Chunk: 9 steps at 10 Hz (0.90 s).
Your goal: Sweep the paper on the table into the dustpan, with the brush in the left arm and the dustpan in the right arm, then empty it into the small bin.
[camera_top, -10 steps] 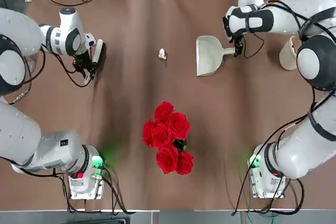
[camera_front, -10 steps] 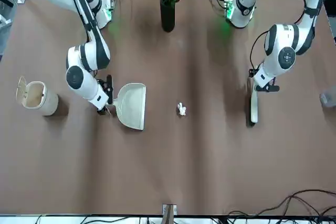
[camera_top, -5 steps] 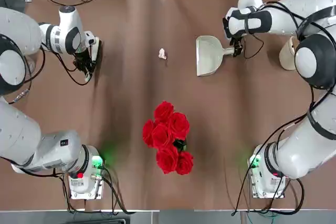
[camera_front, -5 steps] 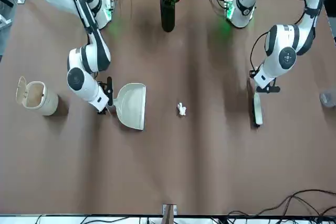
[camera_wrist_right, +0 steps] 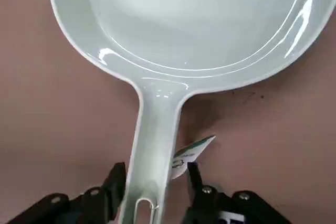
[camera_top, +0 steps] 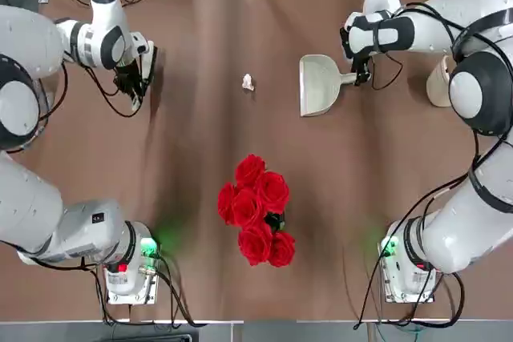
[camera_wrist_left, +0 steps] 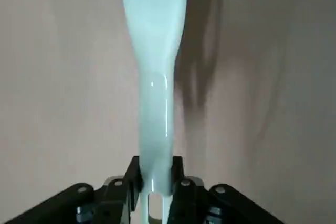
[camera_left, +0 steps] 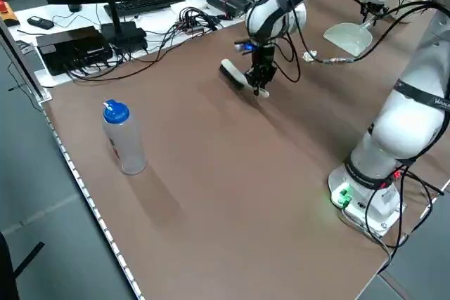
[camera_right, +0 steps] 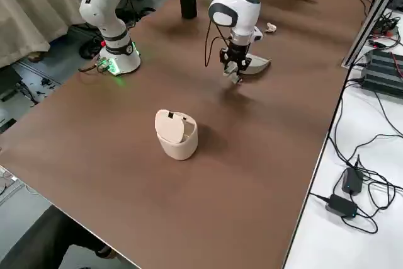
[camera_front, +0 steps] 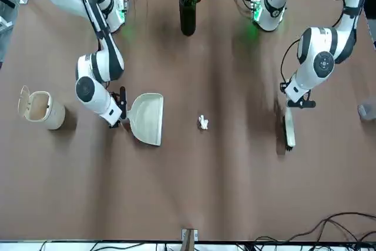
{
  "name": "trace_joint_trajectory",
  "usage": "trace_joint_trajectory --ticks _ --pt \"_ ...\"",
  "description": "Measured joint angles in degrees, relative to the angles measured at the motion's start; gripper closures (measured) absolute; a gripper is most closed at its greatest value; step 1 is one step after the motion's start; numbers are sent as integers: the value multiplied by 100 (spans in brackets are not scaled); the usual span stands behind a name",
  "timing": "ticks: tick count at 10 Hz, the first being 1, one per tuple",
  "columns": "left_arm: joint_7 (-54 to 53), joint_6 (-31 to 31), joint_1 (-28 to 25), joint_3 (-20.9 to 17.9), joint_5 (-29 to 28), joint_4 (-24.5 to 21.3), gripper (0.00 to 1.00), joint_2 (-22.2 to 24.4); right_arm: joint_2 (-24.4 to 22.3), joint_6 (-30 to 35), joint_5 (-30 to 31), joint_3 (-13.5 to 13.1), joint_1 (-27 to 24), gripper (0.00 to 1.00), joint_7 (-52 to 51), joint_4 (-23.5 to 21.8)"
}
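The tiny white paper [camera_top: 248, 82] lies on the brown table [camera_top: 200, 142], a short way from the mouth of the cream dustpan [camera_top: 318, 84]. My right gripper [camera_top: 362, 78] is at the dustpan's short handle [camera_wrist_right: 155, 129]. Its fingers [camera_wrist_right: 118, 182] stand on either side of the handle, with a small gap left on one side. My left gripper [camera_top: 132, 86] is shut on the handle end of the white brush [camera_top: 149, 66], at the far left. The brush [camera_front: 288, 129] casts a shadow beside itself. The small bin [camera_top: 439, 82] stands at the far right.
A bunch of red roses [camera_top: 256, 210] in a dark vase [camera_front: 187, 13] stands mid-table near the arms' bases. A clear bottle with a blue cap [camera_left: 123, 138] stands at the table's left edge. Cables and boxes line the far edge.
My left gripper closed on the brush handle and carried the brush a little toward the far edge. The right gripper's fingers have narrowed around the dustpan handle; the dustpan has not moved.
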<state>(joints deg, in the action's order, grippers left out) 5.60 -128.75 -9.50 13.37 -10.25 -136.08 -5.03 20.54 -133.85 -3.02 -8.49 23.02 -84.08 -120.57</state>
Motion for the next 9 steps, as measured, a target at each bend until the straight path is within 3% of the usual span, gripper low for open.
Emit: trace_joint_trajectory --ticks 5,9 --pt "834 468 59 1246 167 492 73 -4 0 -26 9 3 4 66 -76 6" --pt "1950 571 190 2112 274 1228 73 -580 0 -25 10 9 177 67 28 19"
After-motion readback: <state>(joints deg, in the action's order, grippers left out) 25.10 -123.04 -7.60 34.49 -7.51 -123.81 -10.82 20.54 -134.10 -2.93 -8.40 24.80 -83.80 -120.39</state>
